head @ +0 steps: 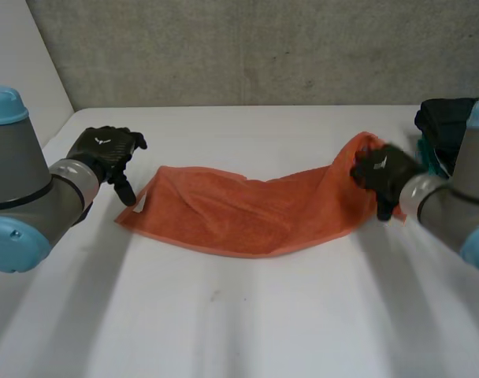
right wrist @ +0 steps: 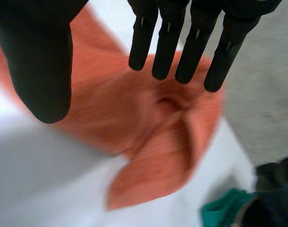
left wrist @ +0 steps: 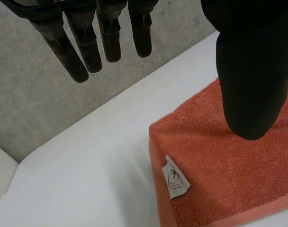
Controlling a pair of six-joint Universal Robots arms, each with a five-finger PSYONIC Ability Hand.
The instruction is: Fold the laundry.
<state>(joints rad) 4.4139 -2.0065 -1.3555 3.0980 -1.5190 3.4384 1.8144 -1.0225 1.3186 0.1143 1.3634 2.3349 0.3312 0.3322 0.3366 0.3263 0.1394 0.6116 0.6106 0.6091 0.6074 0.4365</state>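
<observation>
Towel (head: 247, 209), orange, lies stretched sideways across the middle of the white table (head: 224, 315). It is rumpled, with loose folds along its length. Its left end is flat on the table, and its right end is bunched and rises in a peak.

The left hand (head: 105, 150) hovers at the towel's left end, just off the corner. In the left wrist view its fingers (left wrist: 87, 47) are straight and side by side, and the thumb (left wrist: 250, 80) stands well apart from them above the towel's corner. Nothing is between them, so the hand is relaxed wide and holds nothing. A small white label (left wrist: 176, 178) with a red mark sticks out from the towel's end edge near that corner.

The right hand (head: 385, 173) is at the towel's raised right end, in front of the peak. In the right wrist view its fingers (right wrist: 167, 42) are straight and the thumb (right wrist: 40, 61) is spread away from them. The bunched towel lies beyond the palm, with none of it between thumb and fingers. This hand too is spread and grips nothing.

Past the towel's right end, well clear of it, dark cloth (head: 444, 118) sits in a heap at the table's edge, with green cloth (head: 425, 153) just beside it. A grey wall (head: 247, 47) stands behind the towel, along the table's far edge.
</observation>
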